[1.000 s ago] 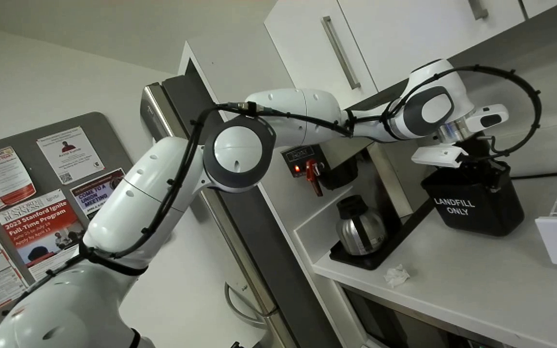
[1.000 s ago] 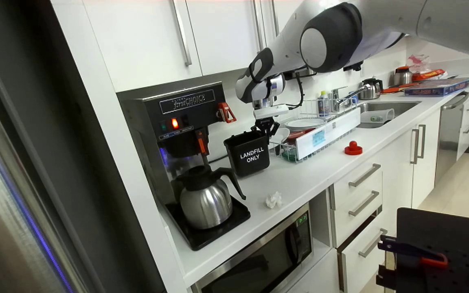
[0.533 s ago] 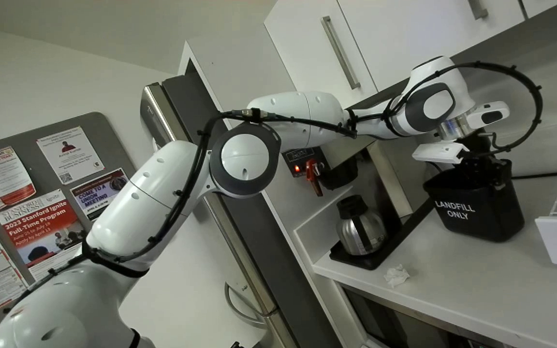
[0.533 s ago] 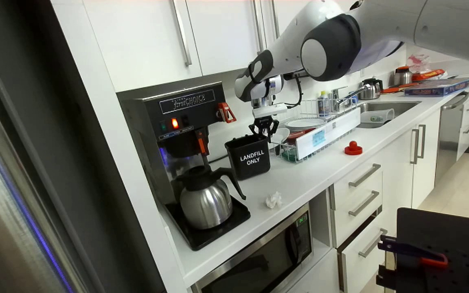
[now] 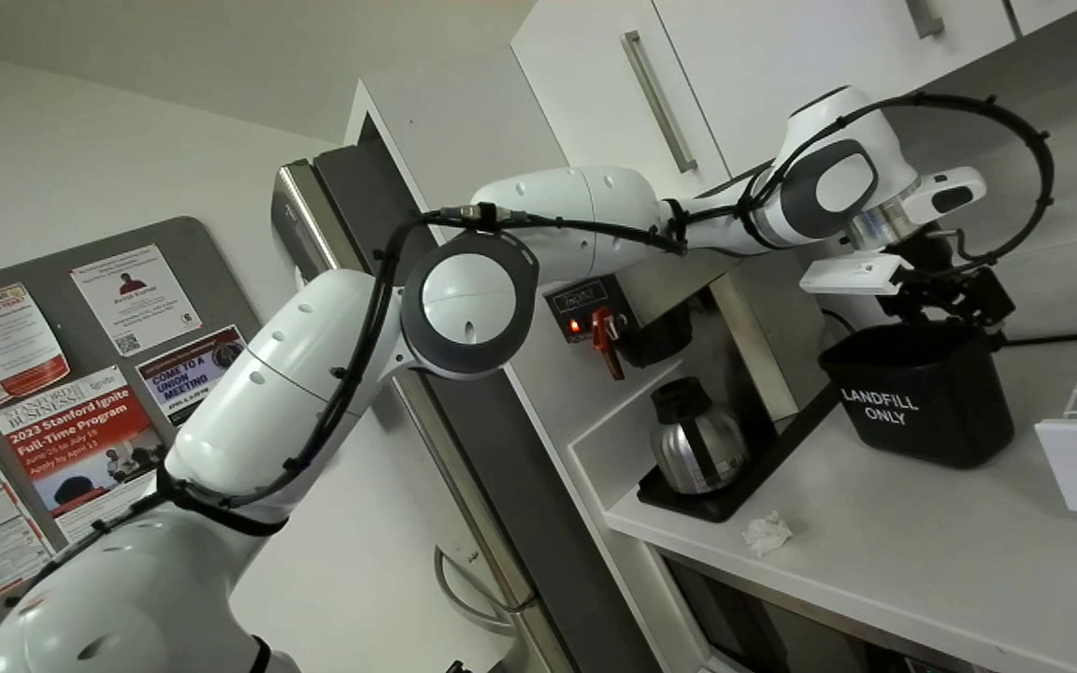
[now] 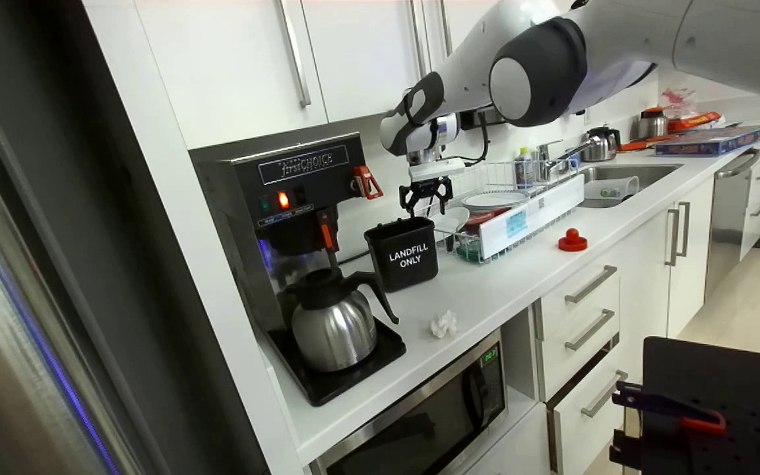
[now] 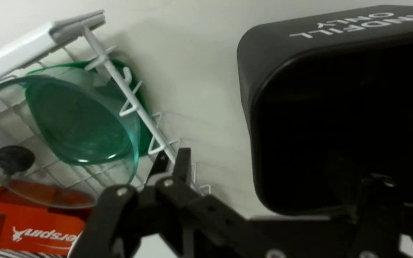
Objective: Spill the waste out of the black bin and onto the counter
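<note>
The black bin (image 6: pixel 411 267) stands upright on the white counter (image 6: pixel 505 293), its "LANDFILL ONLY" lettering facing outward; it shows in both exterior views. The waste, a crumpled white scrap (image 6: pixel 444 324), lies on the counter near the front edge, apart from the bin (image 5: pixel 936 397). My gripper (image 6: pixel 429 207) hangs just above the bin's rim at the dish-rack side, its fingers spread wide with nothing between them. In the wrist view one finger (image 7: pixel 183 161) is outside the bin (image 7: pixel 274 46), while the other overlaps its dark mouth. The bin's inside is too dark to make out.
A metal coffee pot (image 6: pixel 335 333) sits in the coffee machine (image 6: pixel 301 171) beside the bin. On the bin's opposite side is a wire dish rack (image 7: pixel 131 96) with plates and a green container (image 7: pixel 81 118). Wall cabinets (image 6: pixel 241 72) overhang the counter. A red knob-like object (image 6: pixel 572 241) lies farther along.
The bin came down slightly onto the counter. My gripper, shut on its rim a second ago, has opened and risen off it. The scrap has stayed put.
</note>
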Robot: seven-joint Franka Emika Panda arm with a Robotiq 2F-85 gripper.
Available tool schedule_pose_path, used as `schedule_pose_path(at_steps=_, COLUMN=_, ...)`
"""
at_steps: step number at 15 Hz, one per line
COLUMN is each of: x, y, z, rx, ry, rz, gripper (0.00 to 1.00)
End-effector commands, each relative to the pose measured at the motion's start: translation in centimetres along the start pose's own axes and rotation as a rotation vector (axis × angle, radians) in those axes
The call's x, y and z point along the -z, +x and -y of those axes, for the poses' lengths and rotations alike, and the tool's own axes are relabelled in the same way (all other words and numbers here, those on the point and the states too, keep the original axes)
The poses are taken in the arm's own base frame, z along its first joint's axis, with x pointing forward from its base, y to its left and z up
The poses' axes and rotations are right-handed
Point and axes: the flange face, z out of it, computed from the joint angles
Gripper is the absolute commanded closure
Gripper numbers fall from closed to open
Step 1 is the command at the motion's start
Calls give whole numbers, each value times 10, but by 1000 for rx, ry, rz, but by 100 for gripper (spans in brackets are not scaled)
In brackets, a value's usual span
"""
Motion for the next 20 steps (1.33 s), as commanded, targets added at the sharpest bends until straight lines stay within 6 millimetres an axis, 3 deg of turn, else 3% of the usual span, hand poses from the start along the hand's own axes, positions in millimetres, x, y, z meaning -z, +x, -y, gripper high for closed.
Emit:
schedule_pose_path(at_steps=1, x=35, y=7, z=-9, rx=36, ry=29, rz=-53, gripper=0)
schedule_pose_path(at_steps=6, x=80, y=-5, z=-17, rx=163, ry=46, rz=3, gripper=0)
schedule_pose_path(at_steps=13, x=114, y=-48, z=-29, rx=341, ry=0, rz=70, gripper=0)
schedule_pose_path(at_steps=20, x=151, y=-105, z=-62, rx=413, ry=-101, rz=143, gripper=0)
